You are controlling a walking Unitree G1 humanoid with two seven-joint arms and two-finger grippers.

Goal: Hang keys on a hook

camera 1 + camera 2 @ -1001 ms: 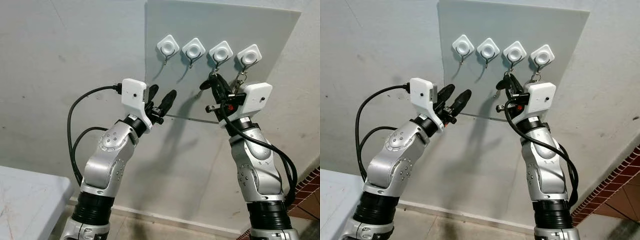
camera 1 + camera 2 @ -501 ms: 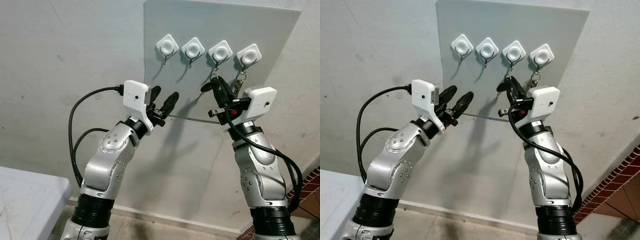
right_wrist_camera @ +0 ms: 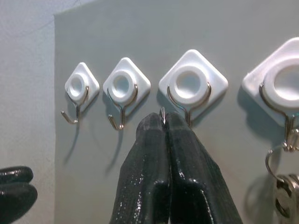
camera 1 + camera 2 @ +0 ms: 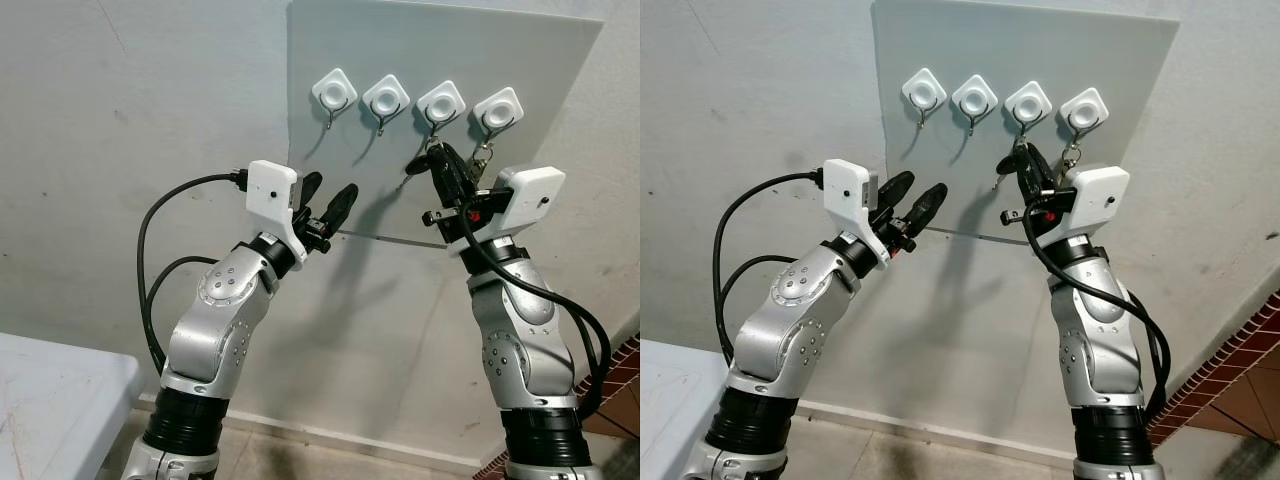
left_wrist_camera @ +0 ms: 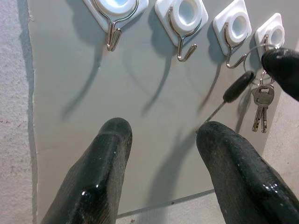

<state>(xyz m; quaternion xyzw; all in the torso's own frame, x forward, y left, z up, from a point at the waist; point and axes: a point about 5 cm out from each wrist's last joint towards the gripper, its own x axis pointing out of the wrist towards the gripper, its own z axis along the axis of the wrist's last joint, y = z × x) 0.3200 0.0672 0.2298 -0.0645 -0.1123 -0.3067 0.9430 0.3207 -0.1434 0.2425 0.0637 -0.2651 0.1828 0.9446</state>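
A grey board on the wall carries a row of white hooks. My right gripper is shut on a thin key ring, just below the third hook. A black-headed key dangles from that ring. I cannot tell whether the ring touches the hook's wire. Another bunch of silver keys hangs from the fourth hook. My left gripper is open and holds nothing, raised in front of the board's lower left part, below the first hook.
The second hook is bare, like the first. A white table corner sits low at the left. Red brickwork shows at the lower right. Black cables loop beside both arms.
My right gripper has barely moved and is still at the third hook, with the key ring still pinched. The left arm has barely moved.
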